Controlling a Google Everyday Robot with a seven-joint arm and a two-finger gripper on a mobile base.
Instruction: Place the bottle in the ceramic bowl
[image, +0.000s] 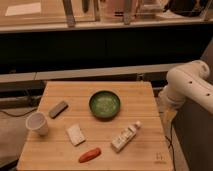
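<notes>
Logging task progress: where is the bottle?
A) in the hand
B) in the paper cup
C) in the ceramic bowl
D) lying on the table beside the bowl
D: the bottle lies on the table, apart from the empty ceramic bowl; whether the hand on the arm at right is open or closed cannot be told.

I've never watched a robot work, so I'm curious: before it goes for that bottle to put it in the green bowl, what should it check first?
1. Bottle lying free on the table: ok.
2. Ceramic bowl upright, nothing inside: ok.
3. Gap between bottle and bowl unobstructed: ok.
4. Gripper jaws: can't be made out on the arm at the right edge: cannot tell.
5. Red object near the bottle, apart from it: ok.
</notes>
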